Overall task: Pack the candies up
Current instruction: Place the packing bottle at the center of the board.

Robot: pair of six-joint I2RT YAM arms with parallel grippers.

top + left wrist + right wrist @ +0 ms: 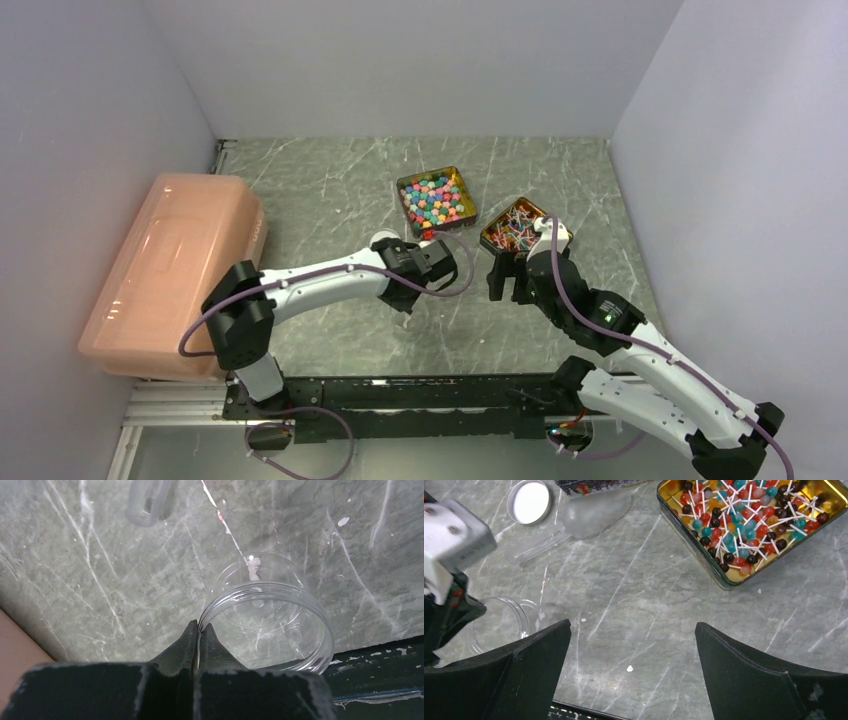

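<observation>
Two gold tins (467, 190) hold the candies (437, 198): pea-sized pink, blue, green and orange lumps in one, small balls on white sticks in the other. Both sit mid-desk toward 12 o'clock. Left gripper (199, 630) clenched on the rim of a clear jar (265, 587), arm stretched low. Right gripper (633, 625) released, jaws wide, at 6 o'clock of the stick-candy tin. Pink box (170, 270) crowds the 9 o'clock edge; bare desk (330, 190) toward 11.
</observation>
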